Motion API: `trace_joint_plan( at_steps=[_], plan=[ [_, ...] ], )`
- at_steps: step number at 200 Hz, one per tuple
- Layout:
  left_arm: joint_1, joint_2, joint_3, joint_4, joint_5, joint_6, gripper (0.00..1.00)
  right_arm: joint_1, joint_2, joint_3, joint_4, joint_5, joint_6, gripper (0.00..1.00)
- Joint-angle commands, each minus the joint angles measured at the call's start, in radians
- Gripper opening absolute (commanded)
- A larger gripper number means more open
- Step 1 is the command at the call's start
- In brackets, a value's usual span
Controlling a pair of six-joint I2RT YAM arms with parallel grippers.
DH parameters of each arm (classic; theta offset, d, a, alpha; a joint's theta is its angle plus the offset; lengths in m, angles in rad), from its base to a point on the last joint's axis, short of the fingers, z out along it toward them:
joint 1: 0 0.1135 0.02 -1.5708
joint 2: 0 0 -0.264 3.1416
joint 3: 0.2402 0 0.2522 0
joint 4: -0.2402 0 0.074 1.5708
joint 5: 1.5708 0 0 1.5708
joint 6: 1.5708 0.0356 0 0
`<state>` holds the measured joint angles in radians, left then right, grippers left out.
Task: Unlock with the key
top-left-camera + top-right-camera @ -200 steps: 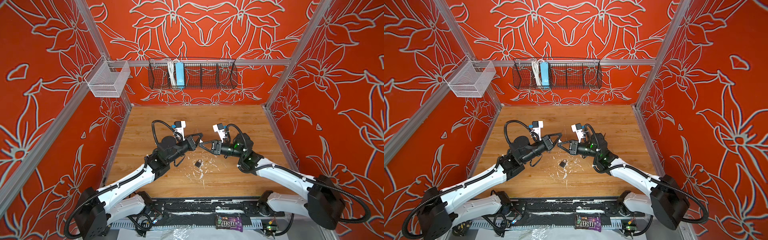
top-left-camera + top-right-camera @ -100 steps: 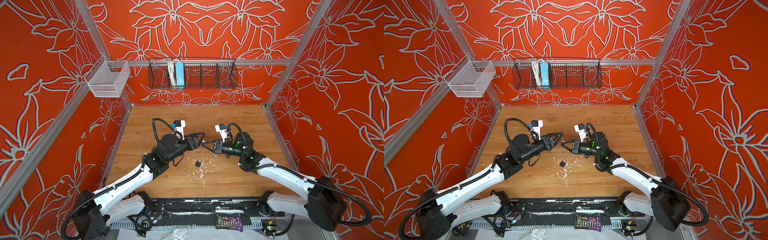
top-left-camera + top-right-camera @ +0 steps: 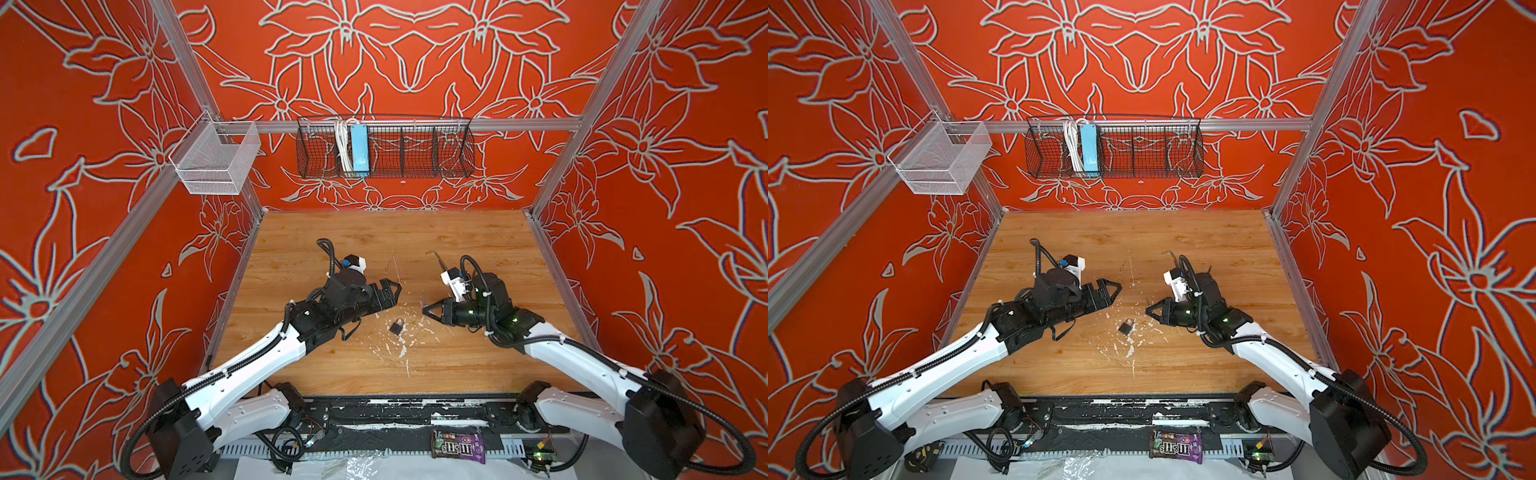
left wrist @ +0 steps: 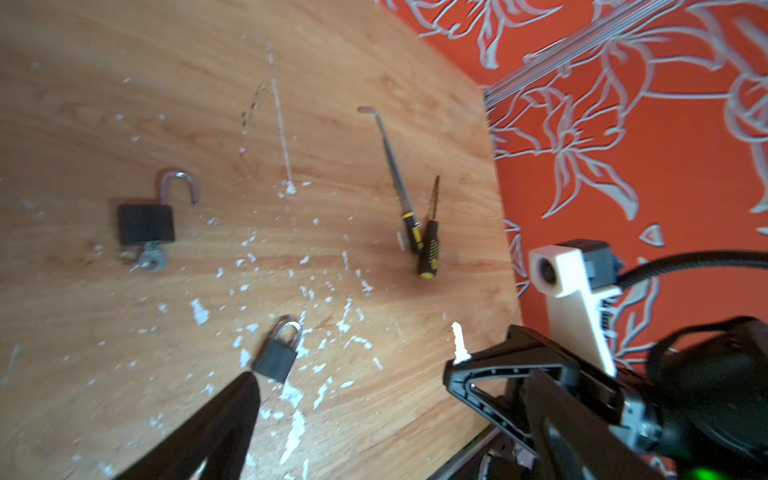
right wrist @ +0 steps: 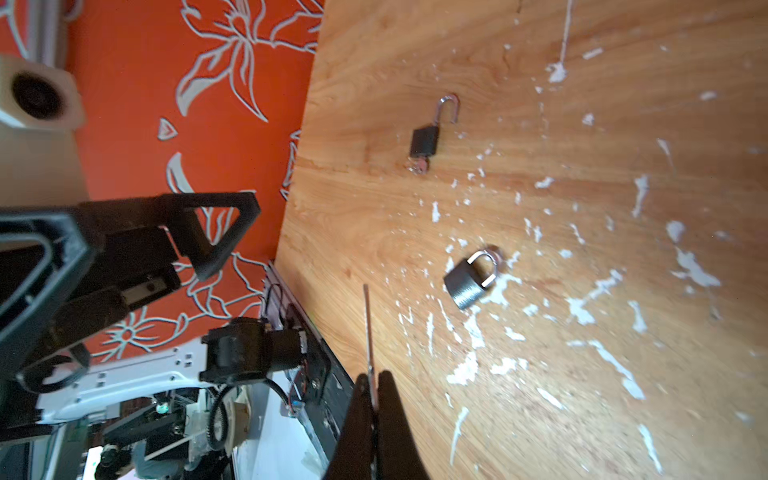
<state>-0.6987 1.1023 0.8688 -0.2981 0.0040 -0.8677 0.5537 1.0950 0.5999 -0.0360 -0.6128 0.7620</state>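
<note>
A small dark padlock (image 3: 397,327) (image 3: 1126,326) with its shackle closed lies on the wooden table between the arms; it also shows in the left wrist view (image 4: 280,351) and the right wrist view (image 5: 471,276). My right gripper (image 3: 424,309) (image 3: 1148,311) (image 5: 374,382) is shut on the silver key (image 5: 368,332) (image 4: 458,345), whose blade sticks out past the tips, a little right of and above the padlock. My left gripper (image 3: 392,295) (image 3: 1115,293) stands open and empty to the padlock's upper left. One of its fingers (image 4: 224,415) shows near the padlock.
A second padlock (image 4: 145,220) (image 5: 426,137) lies with its shackle open and a key in it. A screwdriver (image 4: 428,249) and a hooked pick (image 4: 395,174) (image 3: 436,257) lie toward the right wall. White flecks cover the table. A wire basket (image 3: 384,149) hangs on the back wall.
The two grippers met tip to tip a second ago. My left gripper has opened and both arms have drawn apart; the key stays in the right gripper.
</note>
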Motion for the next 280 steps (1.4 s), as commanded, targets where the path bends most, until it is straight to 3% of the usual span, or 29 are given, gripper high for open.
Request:
trace_joint_plan(
  at_steps=[1,67,148,229,280],
  plan=[
    [-0.021,0.075,0.059,-0.187,-0.013,0.042,0.99,-0.003,-0.025,-0.023,-0.135,0.067,-0.075,0.0],
    [-0.105,0.373,0.255,-0.398,-0.027,0.21,0.93,-0.003,-0.011,-0.065,-0.207,0.145,-0.096,0.0],
    [-0.122,0.629,0.365,-0.445,0.004,0.287,0.77,-0.005,0.046,-0.086,-0.163,0.125,-0.1,0.0],
    [-0.122,0.833,0.515,-0.558,-0.002,0.298,0.71,-0.006,0.004,-0.109,-0.138,0.154,-0.081,0.0],
    [-0.123,0.881,0.541,-0.58,-0.055,0.267,0.69,-0.005,0.006,-0.11,-0.13,0.147,-0.084,0.0]
  ],
)
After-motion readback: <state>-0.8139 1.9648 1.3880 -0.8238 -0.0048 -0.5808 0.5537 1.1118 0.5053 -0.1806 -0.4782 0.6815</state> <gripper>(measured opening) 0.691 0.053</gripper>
